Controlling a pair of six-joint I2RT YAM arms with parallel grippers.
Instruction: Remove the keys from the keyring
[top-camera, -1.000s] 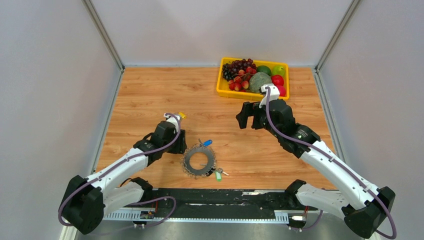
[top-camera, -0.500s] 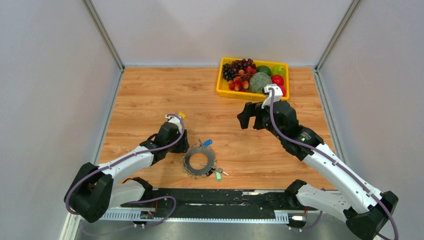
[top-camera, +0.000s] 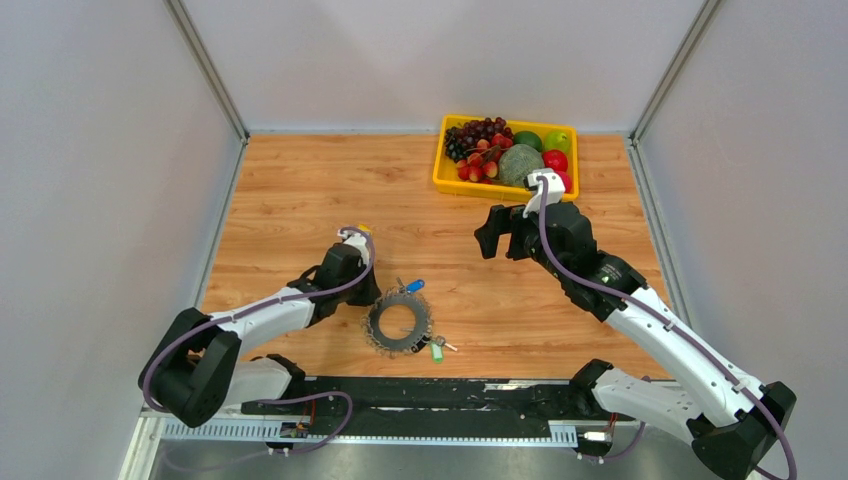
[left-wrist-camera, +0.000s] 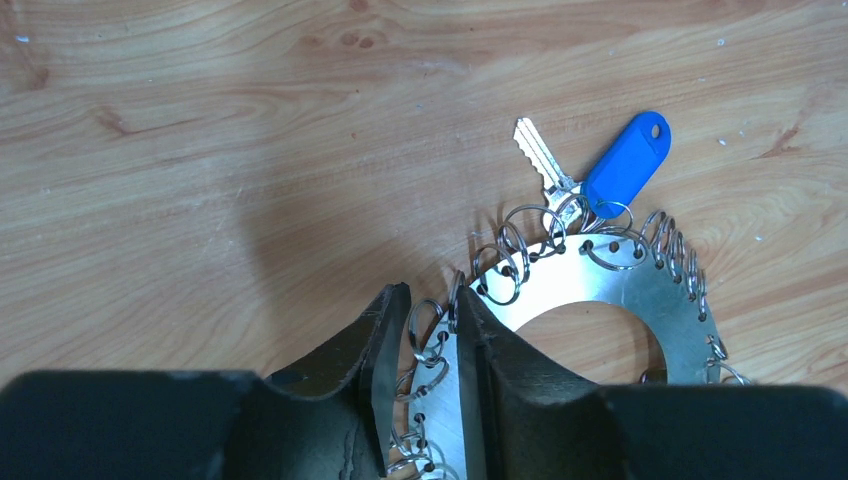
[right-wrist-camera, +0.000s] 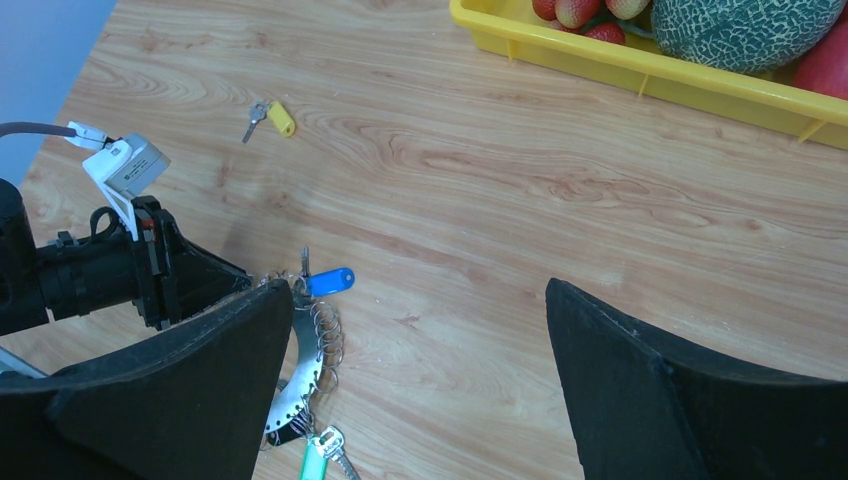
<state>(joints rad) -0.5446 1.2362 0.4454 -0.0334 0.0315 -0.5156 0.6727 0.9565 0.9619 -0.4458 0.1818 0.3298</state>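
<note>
Wooden table (top-camera: 300, 200), left tool (left-wrist-camera: 428, 312) shifted nearer, closing on keyring (left-wrist-camera: 620, 290) rim, right tool (right-wrist-camera: 418, 290) hovering wide

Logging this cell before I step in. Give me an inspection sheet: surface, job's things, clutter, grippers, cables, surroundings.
Surface: wooden table, no spills seen.
Job's things: keyring flat on the table; blue key and green key at its rim; yellow key lying apart.
Clutter: yellow tray of fruit at the far side.
Grippers: left gripper straddles the keyring's rim, grip uncertain; right gripper open, holding nothing.
Cables: purple cables run along both arms.
Surroundings: grey walls on three sides.
</note>
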